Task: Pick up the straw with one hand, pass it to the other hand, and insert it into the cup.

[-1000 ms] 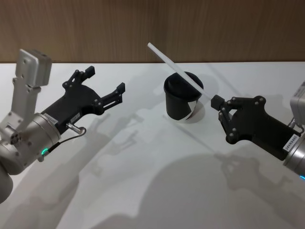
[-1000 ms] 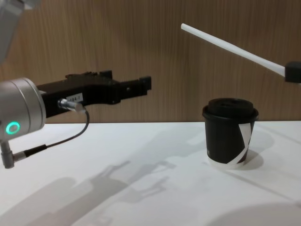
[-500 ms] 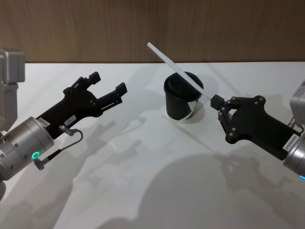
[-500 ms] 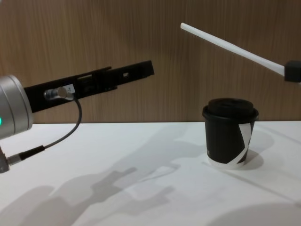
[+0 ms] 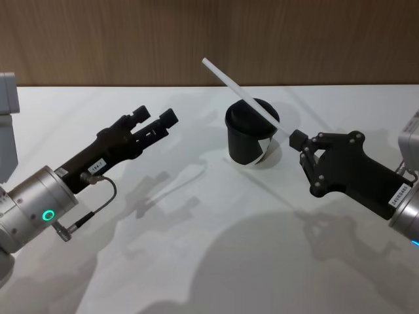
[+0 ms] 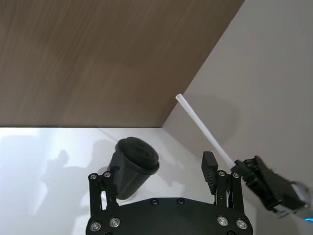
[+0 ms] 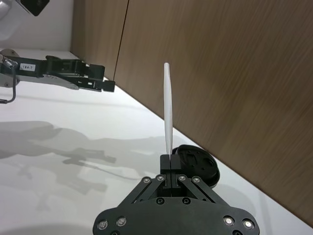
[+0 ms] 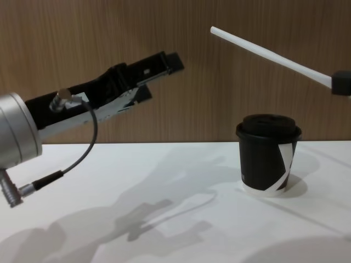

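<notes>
Pinching the straw (image 5: 242, 93) by its lower end, the right gripper (image 5: 298, 139) holds it slanted above the cup (image 5: 249, 147) in the head view; the left gripper (image 5: 156, 120) hovers well left. Left wrist view: its fingers (image 6: 209, 169) stand spread, cup and straw beyond them. Right wrist view: straw clamped, cup just beyond. Chest view: straw tilted high over the cup on the table (image 8: 164, 181).

Right claw (image 7: 170, 162) pinching straw (image 7: 167, 110) end; black cup (image 7: 198, 165) just behind
</notes>
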